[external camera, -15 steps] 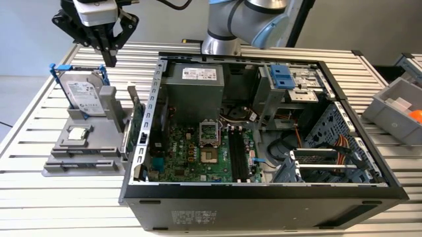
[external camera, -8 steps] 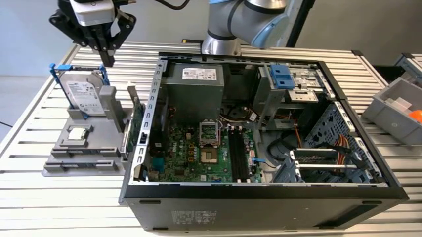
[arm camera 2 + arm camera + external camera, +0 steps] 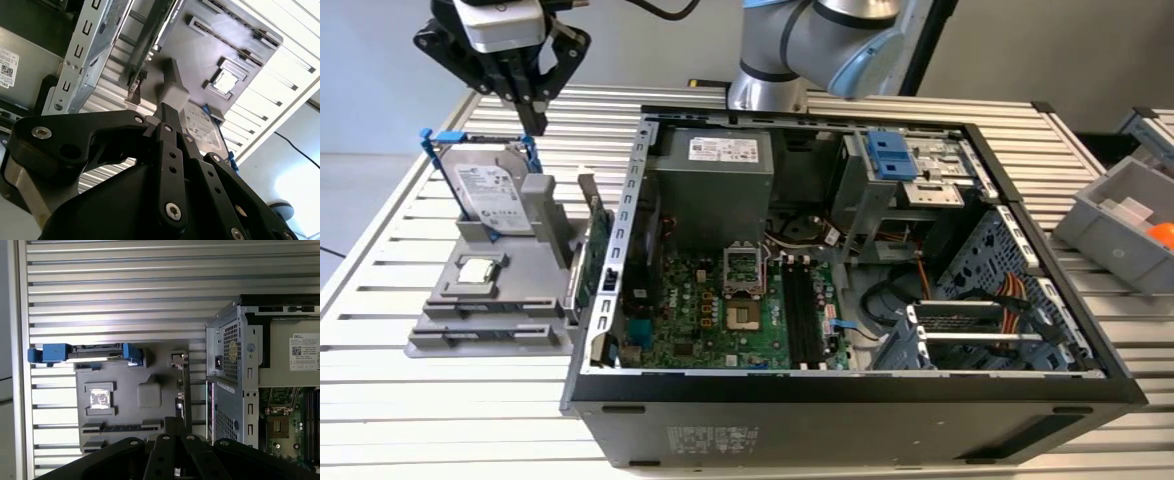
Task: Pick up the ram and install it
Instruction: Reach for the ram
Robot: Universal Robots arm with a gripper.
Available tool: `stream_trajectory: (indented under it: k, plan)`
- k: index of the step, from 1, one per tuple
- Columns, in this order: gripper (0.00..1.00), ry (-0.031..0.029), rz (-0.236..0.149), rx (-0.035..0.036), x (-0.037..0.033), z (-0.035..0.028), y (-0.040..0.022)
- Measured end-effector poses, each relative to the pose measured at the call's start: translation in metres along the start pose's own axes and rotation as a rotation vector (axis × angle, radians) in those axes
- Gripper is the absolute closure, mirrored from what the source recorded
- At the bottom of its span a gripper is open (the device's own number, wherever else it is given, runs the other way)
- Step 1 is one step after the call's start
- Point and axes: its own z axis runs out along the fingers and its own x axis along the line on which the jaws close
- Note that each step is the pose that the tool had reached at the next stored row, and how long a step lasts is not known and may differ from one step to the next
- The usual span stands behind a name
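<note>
The ram (image 3: 122,428) is a thin dark stick standing on edge in a slot of the grey parts holder (image 3: 130,370), just past the square chip (image 3: 100,399). In the exterior view the ram (image 3: 500,301) sits near the holder's front, at the exterior view's left. My gripper (image 3: 534,120) hangs high above the holder's back end, over the hard drive (image 3: 494,195), well apart from the ram. Its black fingers (image 3: 167,117) are pressed together with nothing between them, so it is shut and holds nothing.
An open computer case (image 3: 640,200) lies beside the holder, with black memory slots (image 3: 803,312) on the green motherboard. A green expansion card (image 3: 596,255) stands upright at the holder's edge next to the case wall. A grey bin (image 3: 1121,215) sits at the exterior view's right.
</note>
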Motion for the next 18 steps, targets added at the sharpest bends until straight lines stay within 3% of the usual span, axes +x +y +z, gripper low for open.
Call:
stream_trajectory:
  k: [12, 18]
  plan:
    - [1.00, 0.0000, 0.000, 0.0000, 0.0009, 0.0000, 0.0000]
    - [1.00, -0.0011, -0.002, 0.0000, 0.0074, 0.0001, 0.0003]
